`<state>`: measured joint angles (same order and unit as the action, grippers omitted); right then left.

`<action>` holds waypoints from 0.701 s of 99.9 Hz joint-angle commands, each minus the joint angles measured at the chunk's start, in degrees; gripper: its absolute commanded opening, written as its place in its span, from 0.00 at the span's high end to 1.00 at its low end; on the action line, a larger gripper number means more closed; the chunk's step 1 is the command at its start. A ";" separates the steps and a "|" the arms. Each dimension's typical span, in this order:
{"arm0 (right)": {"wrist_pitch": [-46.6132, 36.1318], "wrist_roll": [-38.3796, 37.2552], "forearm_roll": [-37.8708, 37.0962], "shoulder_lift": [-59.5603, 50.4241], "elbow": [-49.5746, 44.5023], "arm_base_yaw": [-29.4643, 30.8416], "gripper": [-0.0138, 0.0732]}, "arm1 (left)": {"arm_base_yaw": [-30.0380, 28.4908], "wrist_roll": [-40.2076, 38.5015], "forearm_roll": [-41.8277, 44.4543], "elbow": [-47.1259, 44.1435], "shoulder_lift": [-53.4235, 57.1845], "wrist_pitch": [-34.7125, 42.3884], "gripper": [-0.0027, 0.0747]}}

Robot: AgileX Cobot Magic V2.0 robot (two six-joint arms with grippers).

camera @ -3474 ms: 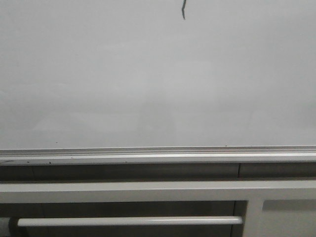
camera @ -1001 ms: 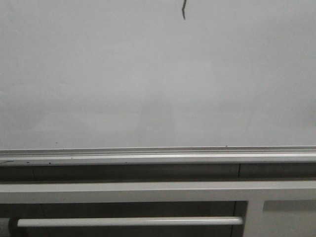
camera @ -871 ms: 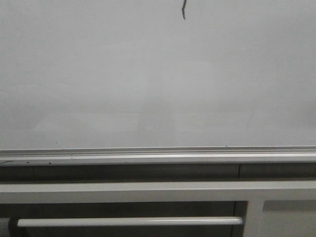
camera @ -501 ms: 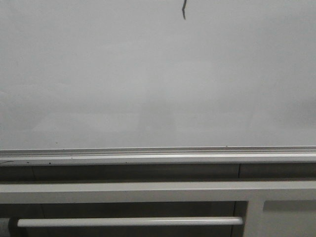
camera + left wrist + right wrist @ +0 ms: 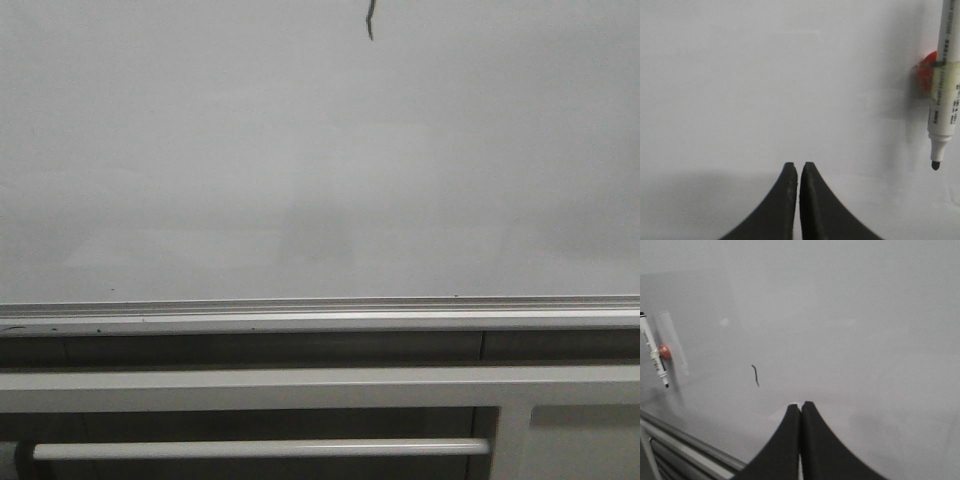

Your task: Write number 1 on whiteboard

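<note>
The whiteboard [image 5: 300, 170] fills most of the front view, with its silver rail [image 5: 300, 304] along the lower edge. The number 1 [image 5: 369, 20] is a short dark crooked stroke at the board's top edge of that view; it also shows in the right wrist view [image 5: 755, 375]. A white marker with a black tip [image 5: 943, 90] hangs on the board by a red holder [image 5: 925, 75]; it also shows in the right wrist view [image 5: 653, 352]. My left gripper [image 5: 798, 165] is shut and empty before the board. My right gripper [image 5: 800, 404] is shut and empty, beside the stroke.
Below the rail run a white bar [image 5: 300, 388] and a white tube [image 5: 260, 449] of the stand frame. The rail also shows in the right wrist view [image 5: 685, 445]. Neither arm shows in the front view.
Nothing has visibly changed in the front view beyond a very slight shift of the picture.
</note>
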<state>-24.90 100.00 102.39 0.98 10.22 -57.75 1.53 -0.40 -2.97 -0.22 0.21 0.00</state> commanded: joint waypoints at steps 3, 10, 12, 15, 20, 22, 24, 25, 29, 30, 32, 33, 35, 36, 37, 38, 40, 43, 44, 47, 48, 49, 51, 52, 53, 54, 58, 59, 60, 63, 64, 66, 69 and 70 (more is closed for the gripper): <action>0.88 -16.65 -20.41 3.67 0.03 2.20 0.92 | -0.25 -0.63 -0.19 -2.26 1.26 4.36 0.99; 1.01 -32.61 -37.69 5.81 -2.04 3.98 0.92 | -0.25 -0.63 -0.19 -2.26 1.26 4.36 0.99; 1.01 -36.72 -41.89 6.34 -2.68 4.61 0.92 | -0.25 -0.63 -0.19 -2.26 1.26 4.36 0.99; 1.30 -41.56 -46.38 7.01 -3.68 5.88 0.92 | -0.25 -0.63 -0.19 -2.26 1.26 4.36 0.99; 2.55 -48.20 -52.19 7.69 -4.94 8.27 0.92 | -0.25 -0.63 -0.19 -2.26 1.26 4.36 0.99; 3.36 -50.65 -54.30 7.95 -5.43 9.56 0.92 | -0.25 -0.63 -0.19 -2.26 1.26 4.36 0.99; 4.01 -53.02 -56.32 8.08 -5.77 10.51 0.92 | -0.25 -0.63 -0.19 -2.26 1.26 4.36 0.99; 4.67 -54.48 -57.00 8.08 -6.09 11.54 0.92 | -0.25 -0.63 -0.19 -2.26 1.26 4.36 0.99; 7.14 -58.39 -61.33 8.08 -6.83 15.16 0.92 | -0.25 -0.63 -0.19 -2.26 1.26 4.36 0.99; 7.56 -60.11 -62.05 8.08 -7.09 15.86 0.92 | -0.25 -0.63 -0.19 -2.26 1.26 4.36 0.99; 9.04 -62.77 -64.16 8.08 -7.28 17.98 0.92 | -0.25 -0.63 -0.19 -2.26 1.26 4.36 0.99; 9.58 -63.61 -65.63 8.08 -7.43 18.72 0.92 | -0.25 -0.63 -0.19 -2.26 1.26 4.36 0.99; 11.27 -65.95 -67.21 8.08 -7.57 21.01 0.92 | -0.25 -0.63 -0.19 -2.26 1.26 4.36 0.99; 12.62 -66.68 -68.81 8.08 -7.57 22.56 0.92 | -0.25 -0.63 -0.19 -2.26 1.26 4.36 0.99; 13.33 -68.18 -69.63 8.08 -7.57 23.34 0.92 | -0.25 -0.63 -0.19 -2.26 1.26 4.36 0.99; 14.08 -68.89 -71.25 8.08 -7.57 24.13 0.92 | -0.25 -0.63 -0.19 -2.26 1.26 4.36 0.99; 16.29 -71.13 -73.80 7.96 -7.57 26.45 0.92 | -0.25 -0.63 -0.19 -2.26 1.26 4.36 0.99; 19.56 -74.18 -77.46 7.89 -7.57 30.00 0.92 | -0.25 -0.63 -0.19 -2.26 1.26 4.36 0.99; 20.17 -75.83 -78.36 7.70 -7.57 30.68 0.92 | -0.25 -0.63 -0.19 -2.26 1.26 4.36 0.99; 22.39 -79.07 -82.53 7.40 -7.57 33.19 0.92 | -0.25 -0.63 -0.19 -2.26 1.26 4.36 0.99; 23.29 -79.82 -83.30 7.30 -7.57 34.33 0.92 | -0.25 -0.63 -0.19 -2.26 1.26 4.36 0.99; 23.71 -81.23 -84.08 7.07 -7.67 34.87 0.92 | -0.25 -0.63 -0.19 -2.26 1.26 4.36 0.99; 24.90 -83.04 -86.28 6.67 -7.65 36.38 0.92 | -0.25 -0.63 -0.19 -2.26 1.26 4.36 0.99; 24.90 -83.55 -87.60 6.52 -7.65 36.84 0.92 | -0.25 -0.63 -0.19 -2.26 1.26 4.36 0.99; 25.73 -84.43 -88.19 6.36 -7.65 37.72 0.92 | -0.25 -0.63 -0.19 -2.26 1.26 4.36 0.99; 26.13 -85.22 -89.23 5.83 -7.70 38.53 0.92 | -0.25 -0.63 -0.19 -2.26 1.26 4.36 0.99; 26.53 -86.49 -91.50 4.81 -8.03 40.27 0.92 | -0.25 -0.63 -0.19 -2.26 1.26 4.36 0.99; 26.42 -86.61 -92.18 4.57 -8.21 40.57 0.92 | -0.25 -0.63 -0.19 -2.26 1.26 4.36 0.99; 26.42 -86.75 -92.47 4.33 -8.43 41.09 0.92 | -0.25 -0.63 -0.19 -2.26 1.26 4.36 0.99; 26.16 -87.04 -93.70 3.09 -8.99 41.96 0.92 | -0.25 -0.63 -0.19 -2.26 1.26 4.36 0.99; 25.83 -87.25 -94.28 2.84 -9.15 42.31 0.92 | -0.25 -0.63 -0.19 -2.26 1.26 4.36 0.99; 25.52 -87.84 -95.19 2.08 -9.73 42.61 0.92 | -0.25 -0.63 -0.19 -2.26 1.26 4.36 0.99; 24.49 -88.83 -96.33 1.14 -10.91 43.02 0.92 | -0.25 -0.63 -0.19 -2.26 1.26 4.36 0.99; 24.26 -89.31 -96.56 0.72 -11.16 43.18 0.92 | -0.25 -0.63 -0.19 -2.26 1.26 4.36 0.99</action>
<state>3.90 13.94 10.69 3.45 -0.56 -16.23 1.53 -0.40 -2.97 -0.22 0.21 0.00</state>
